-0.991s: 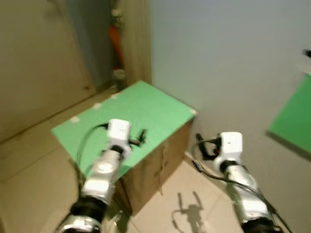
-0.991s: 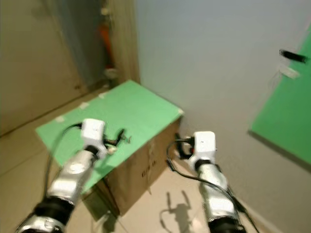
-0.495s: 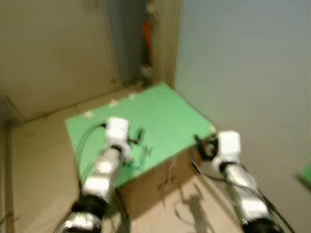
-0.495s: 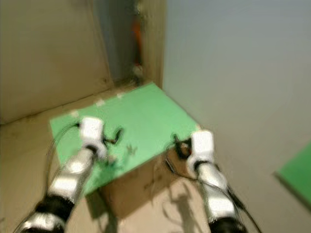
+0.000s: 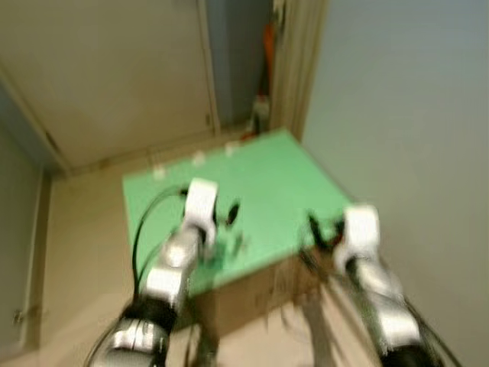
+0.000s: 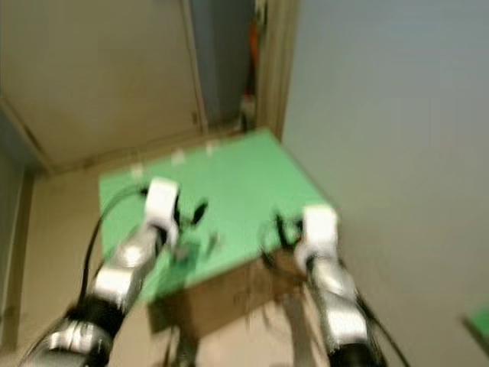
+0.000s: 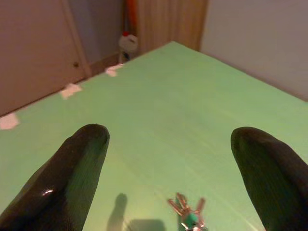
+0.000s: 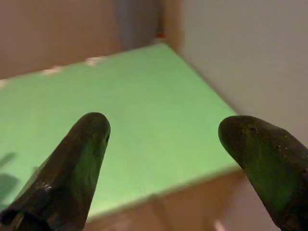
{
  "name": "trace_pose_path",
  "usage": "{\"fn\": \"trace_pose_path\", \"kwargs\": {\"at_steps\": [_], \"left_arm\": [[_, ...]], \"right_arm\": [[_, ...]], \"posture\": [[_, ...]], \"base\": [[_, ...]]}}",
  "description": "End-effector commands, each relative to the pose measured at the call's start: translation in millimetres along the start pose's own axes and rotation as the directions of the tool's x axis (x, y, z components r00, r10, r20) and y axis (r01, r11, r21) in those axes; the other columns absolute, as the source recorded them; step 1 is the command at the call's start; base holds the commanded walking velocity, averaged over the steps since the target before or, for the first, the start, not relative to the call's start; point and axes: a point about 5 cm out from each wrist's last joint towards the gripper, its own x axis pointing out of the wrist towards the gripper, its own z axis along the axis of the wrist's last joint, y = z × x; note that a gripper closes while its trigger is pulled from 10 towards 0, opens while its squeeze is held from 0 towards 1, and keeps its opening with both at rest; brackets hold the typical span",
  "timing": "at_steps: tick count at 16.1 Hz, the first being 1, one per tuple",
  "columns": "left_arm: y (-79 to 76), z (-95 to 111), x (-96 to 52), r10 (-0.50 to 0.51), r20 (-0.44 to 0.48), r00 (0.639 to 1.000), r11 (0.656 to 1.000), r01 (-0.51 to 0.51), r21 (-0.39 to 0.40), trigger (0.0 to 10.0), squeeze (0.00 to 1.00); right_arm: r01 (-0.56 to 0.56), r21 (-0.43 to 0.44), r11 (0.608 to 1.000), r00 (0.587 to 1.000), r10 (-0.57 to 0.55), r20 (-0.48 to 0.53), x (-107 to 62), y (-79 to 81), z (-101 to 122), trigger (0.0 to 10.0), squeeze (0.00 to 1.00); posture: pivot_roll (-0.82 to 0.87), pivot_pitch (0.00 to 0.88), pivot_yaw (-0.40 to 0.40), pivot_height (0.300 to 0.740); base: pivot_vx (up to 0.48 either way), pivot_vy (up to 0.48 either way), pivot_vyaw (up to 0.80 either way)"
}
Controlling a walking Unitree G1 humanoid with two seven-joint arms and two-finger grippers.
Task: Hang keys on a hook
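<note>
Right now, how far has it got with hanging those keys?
Little looks done: the keys lie on the green box top, ungrasped. In hand is the approach: the left gripper hovers over the green top with its fingers spread wide, the keys just before them. The right gripper, also open, is above the box's near corner. Left: grasping the keys, lifting them, and carrying them to a hook.

I see a cardboard box [image 5: 260,294] standing on a beige floor [image 5: 84,229] in a corner, its flat top covered by a green sheet [image 5: 267,183]. Small bunch of keys [image 7: 188,215] with a teal tag lies flat on the green sheet, near the front edge. Few white tape bits [image 7: 71,89] along the sheet's far edge. Head views are blurred.
</note>
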Motion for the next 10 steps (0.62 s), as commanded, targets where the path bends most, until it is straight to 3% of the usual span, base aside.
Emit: {"fn": "trace_pose_path", "kwargs": {"at_steps": [1, 2, 4, 5, 6, 8, 10], "left_arm": [[12.8, -6.1, -2.1, 0.054, -0.027, 0.998, 0.998, -0.054, 0.019, 10.0, 0.0], [13.1, -8.7, 1.1, 0.07, -0.052, 0.996, 0.997, -0.067, 0.04, 10.0, 0.0], [25.0, -25.3, 0.3, 0.228, -0.164, 0.96, 0.973, -0.218, 0.076, 10.0, 0.0], [26.9, -26.7, -0.4, 0.248, -0.168, 0.954, 0.968, -0.235, 0.091, 10.0, 0.0], [30.5, -35.4, -4.1, 0.289, -0.192, 0.938, 0.956, -0.27, 0.118, 10.0, 0.0], [35.5, -44.9, -8.3, 0.337, -0.225, 0.914, 0.94, -0.313, 0.136, 10.0, 0.0], [38.9, -49.2, -9.3, 0.385, -0.237, 0.892, 0.922, -0.36, 0.141, 10.0, 0.0]], "right_arm": [[-0.013, 0.008, 1.0, 0.999, 0.013, 0.036, 2.1, 5.8, 8.9, 10.0, 0.0], [-0.011, 0.003, 1.0, 0.999, 0.011, 0.033, -3.7, 3.4, 7.0, 10.0, 0.0], [0.006, -0.028, 1.0, 1.0, -0.006, 0.005, -31.1, -10.0, 3.4, 10.0, 0.0], [0.006, -0.036, 0.999, 1.0, -0.006, -0.001, -36.9, -13.0, 3.3, 10.0, 0.0], [0.02, -0.064, 0.998, 0.999, -0.022, -0.031, -57.7, -27.4, 1.0, 10.0, 0.0], [0.05, -0.07, 0.996, 0.997, -0.055, -0.062, -77.1, -41.8, -1.6, 10.0, 0.0], [-0.004, -0.088, 0.996, 0.995, -0.005, -0.099, -107.2, -48.7, 4.2, 10.0, 0.0]], "posture": [[-0.08, 0.0, 0.019, 0.74], [-0.1, 0.0, 0.008, 0.74], [-0.19, 0.083, -0.044, 0.74], [-0.2, 0.089, -0.05, 0.74], [-0.26, 0.135, -0.094, 0.74], [-0.29, 0.161, -0.121, 0.74], [-0.35, 0.192, -0.171, 0.74]], "base": [[0.0, 0.0, 0.0], [0.0, 0.0, 0.0], [0.0, 0.0, 0.0], [0.0, 0.0, 0.0], [0.0, 0.0, 0.0], [0.0, 0.0, 0.0], [0.0, 0.0, 0.0]]}}
